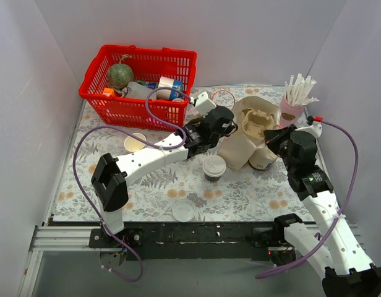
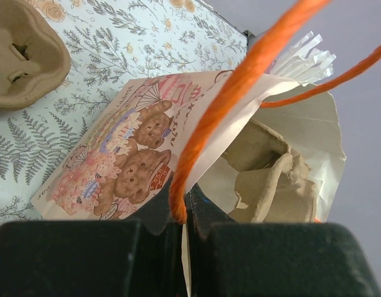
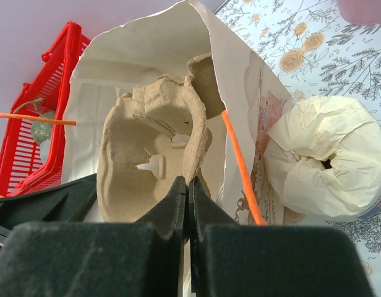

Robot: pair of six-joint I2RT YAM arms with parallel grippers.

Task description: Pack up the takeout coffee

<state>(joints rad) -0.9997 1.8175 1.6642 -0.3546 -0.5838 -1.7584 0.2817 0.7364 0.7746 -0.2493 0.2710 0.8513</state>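
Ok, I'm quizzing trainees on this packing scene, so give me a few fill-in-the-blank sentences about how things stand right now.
1. The takeout coffee stands outside the paper bag, and its lid is ___.
2. The left gripper and the right gripper are both ___ on the bag's rim.
3. The bag's cord handle is ___.
4. The basket at the back is ___.
Missing words: white; shut; orange; red.
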